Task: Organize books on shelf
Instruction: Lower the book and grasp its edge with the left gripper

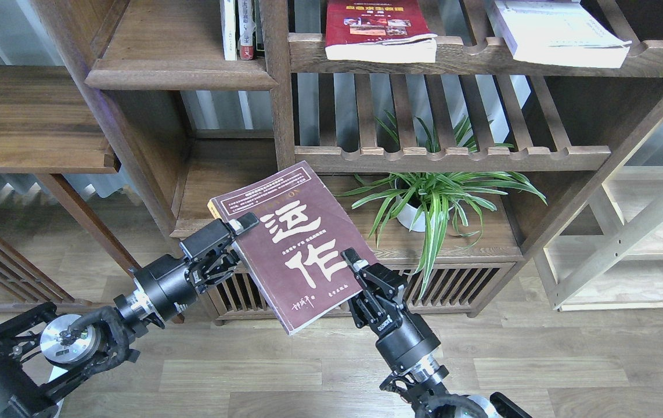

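Note:
The maroon book [294, 244] with big white characters hangs tilted in the air in front of the bookcase. My right gripper [350, 262] is shut on its lower right edge. My left gripper [240, 229] reaches its upper left edge, jaws spread; the upper finger [244, 222] lies over the cover and the lower one is hidden under the book. The red book [378, 26] and the white book [558, 29] lie on the top slatted rack. The solid shelf [175, 72] at upper left holds a few upright books [241, 29] at its right end.
A potted spider plant [430, 197] stands on the cabinet top [482, 244] under the lower slatted rack [453, 157]. A bookcase post [282, 116] rises just behind the book. A pale shelving unit [645, 232] stands at the right, a dark side shelf [29, 133] at the left.

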Robot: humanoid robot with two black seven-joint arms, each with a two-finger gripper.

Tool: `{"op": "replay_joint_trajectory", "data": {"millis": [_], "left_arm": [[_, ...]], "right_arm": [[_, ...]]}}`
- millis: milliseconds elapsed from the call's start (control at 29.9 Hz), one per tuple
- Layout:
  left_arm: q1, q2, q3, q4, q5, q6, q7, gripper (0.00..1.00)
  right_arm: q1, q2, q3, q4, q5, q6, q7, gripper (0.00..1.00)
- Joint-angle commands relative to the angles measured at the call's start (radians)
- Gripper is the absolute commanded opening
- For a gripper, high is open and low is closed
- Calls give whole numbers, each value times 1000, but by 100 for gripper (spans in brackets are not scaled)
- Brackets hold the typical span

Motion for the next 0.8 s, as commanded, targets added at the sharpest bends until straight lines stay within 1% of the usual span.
{"op": "replay_joint_trajectory", "data": {"millis": [0,301,468,769], "left_arm": [[0,-1,8,0,3,0,0,98],[-6,-4,49,2,23,0,1,96],[-5,-6,51,11,74,0,0,96],[-3,-4,51,10,81,0,0,77]], "right_arm": [[1,0,-3,0,-6,0,-1,5],[3,0,-15,-2,-34,0,-3,6],[8,0,-17,-2,-34,0,-3,6],[11,0,-17,-2,-35,0,-3,6]]}}
